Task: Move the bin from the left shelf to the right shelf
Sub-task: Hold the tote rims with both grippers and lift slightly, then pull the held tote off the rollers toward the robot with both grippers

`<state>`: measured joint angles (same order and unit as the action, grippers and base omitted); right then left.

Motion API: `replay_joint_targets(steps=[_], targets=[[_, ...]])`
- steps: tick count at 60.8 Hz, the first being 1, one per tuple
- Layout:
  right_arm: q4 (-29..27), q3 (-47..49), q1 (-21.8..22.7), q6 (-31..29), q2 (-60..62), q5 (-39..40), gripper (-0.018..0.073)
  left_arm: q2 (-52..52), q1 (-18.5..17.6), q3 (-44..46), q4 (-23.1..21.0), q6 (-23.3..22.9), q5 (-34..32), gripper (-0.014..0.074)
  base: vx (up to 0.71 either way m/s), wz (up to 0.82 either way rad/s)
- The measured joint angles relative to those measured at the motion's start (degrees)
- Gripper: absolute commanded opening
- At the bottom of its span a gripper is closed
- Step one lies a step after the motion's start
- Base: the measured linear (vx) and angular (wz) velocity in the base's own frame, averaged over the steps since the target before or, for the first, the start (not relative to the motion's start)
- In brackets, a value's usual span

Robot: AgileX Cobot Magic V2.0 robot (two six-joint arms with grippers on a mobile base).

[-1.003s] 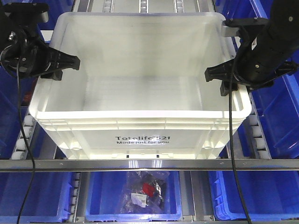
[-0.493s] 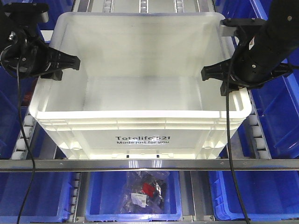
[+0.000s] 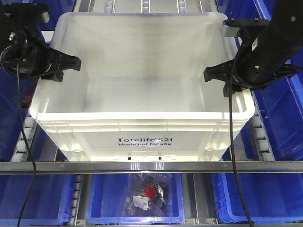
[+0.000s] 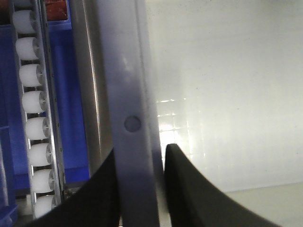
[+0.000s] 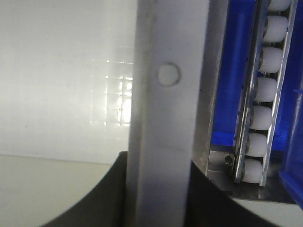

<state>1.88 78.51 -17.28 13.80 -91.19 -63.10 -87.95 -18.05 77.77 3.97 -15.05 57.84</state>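
The left arm (image 3: 21, 54) and right arm (image 3: 270, 47) are matte black, each with a small grey plate (image 3: 232, 29) near the wrist. The left gripper (image 3: 75, 64) and right gripper (image 3: 212, 74) are black too, angular and wedge-shaped (up close, their fingers (image 4: 194, 194) look broad, smooth and curved). A thin black cable (image 3: 232, 142) trails from each wrist.

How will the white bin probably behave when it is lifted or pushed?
Probably light: the bin looks empty. Its translucent plastic may flex, though the ribbed rim should stiffen it. On the shelf rollers it would likely slide easily.
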Motion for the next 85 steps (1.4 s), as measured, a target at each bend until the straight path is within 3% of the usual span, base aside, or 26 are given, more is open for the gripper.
replay_joint_targets(steps=[10,85], targets=[[0.00,0.00,0.00,0.01,0.00,0.07,0.0023,0.00,0.00,0.00,0.00,-0.13,-0.05,-0.0011,0.00,0.00],[0.15,-0.46,-0.05,0.62,9.28,-0.79,0.0023,8.93,-0.32,-0.53,-3.32,-1.44,0.33,-0.0009,0.00,0.00]])
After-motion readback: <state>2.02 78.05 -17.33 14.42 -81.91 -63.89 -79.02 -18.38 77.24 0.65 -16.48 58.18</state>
